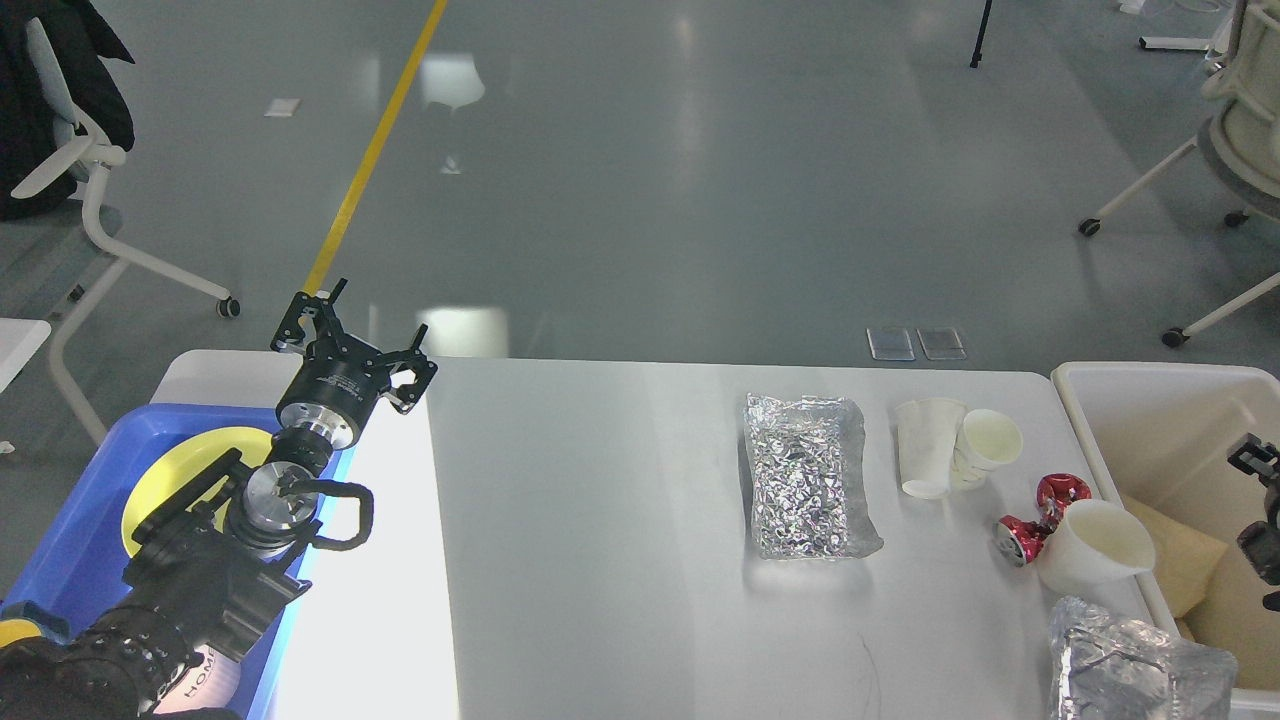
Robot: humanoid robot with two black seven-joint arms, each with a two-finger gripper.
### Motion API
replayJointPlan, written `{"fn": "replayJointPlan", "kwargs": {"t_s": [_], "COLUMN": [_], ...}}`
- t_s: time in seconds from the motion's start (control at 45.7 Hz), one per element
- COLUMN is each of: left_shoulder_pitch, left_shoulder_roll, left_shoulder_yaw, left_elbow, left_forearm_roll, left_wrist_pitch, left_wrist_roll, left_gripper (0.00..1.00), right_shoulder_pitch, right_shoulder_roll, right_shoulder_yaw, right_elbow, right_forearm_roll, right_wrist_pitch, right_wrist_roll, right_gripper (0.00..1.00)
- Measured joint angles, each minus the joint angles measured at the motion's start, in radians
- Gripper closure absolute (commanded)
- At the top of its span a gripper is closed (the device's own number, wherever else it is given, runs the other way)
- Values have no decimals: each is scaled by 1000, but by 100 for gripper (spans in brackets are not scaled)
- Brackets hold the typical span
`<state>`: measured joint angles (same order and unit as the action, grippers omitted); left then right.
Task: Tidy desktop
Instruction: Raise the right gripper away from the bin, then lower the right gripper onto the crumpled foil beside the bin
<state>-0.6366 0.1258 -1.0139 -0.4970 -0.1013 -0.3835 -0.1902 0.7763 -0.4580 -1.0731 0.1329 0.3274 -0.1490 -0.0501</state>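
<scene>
Daylight glare falls across the left part of the large matte white-grey rectangular desktop (600, 560), which fills the lower middle of our head view, between a blue plastic tray (90, 530) on our left and a beige plastic bin (1150, 420) on our right. Our left gripper (372, 345) hangs above the tray's far right corner, near the desktop's far edge, its two black fingers spread wide apart with nothing between them. Beneath the arm, a yellow round plate (175, 480) lies in the tray.

Our right gripper (1262, 500) shows only as dark parts at the right edge, over the bin; we cannot tell whether it is open or closed.

On the desktop's right half lies a crinkled silver foil bag (805, 475). Just right of it, two white paper cups (950, 445) lean together, touching. Nearer us, a crushed red metal can (1035, 520) lies against another white paper cup (1090, 545) standing upright. A second silver foil bag (1135, 670) sits at the near right corner, beside the bin's wall.
</scene>
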Motion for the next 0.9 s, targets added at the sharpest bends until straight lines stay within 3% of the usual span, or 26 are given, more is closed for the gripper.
{"fn": "replayJointPlan", "kwargs": {"t_s": [0.109,0.416,0.657,0.898], "left_shoulder_pitch": [0,0,1,1], "left_shoulder_roll": [0,0,0,0], "left_shoulder_yaw": [0,-1,-2,-2], "left_elbow": [0,0,0,0], "left_forearm_roll": [0,0,0,0], "left_wrist_pitch": [0,0,-1,-4], "left_wrist_roll": [0,1,0,0], "left_gripper": [2,2,2,2], "right_shoulder_pitch": [107,553,955,1233], "right_shoulder_roll": [-12,0,-3,5], "right_shoulder_yaw": [-14,-40,-35,-25], "right_elbow": [10,132,625,1108], "right_forearm_roll": [-2,-14,-245,-389], "right_wrist_pitch": [60,481,666,769], "right_wrist_roll": [-1,36,52,44], "right_gripper": [0,0,0,0]}}
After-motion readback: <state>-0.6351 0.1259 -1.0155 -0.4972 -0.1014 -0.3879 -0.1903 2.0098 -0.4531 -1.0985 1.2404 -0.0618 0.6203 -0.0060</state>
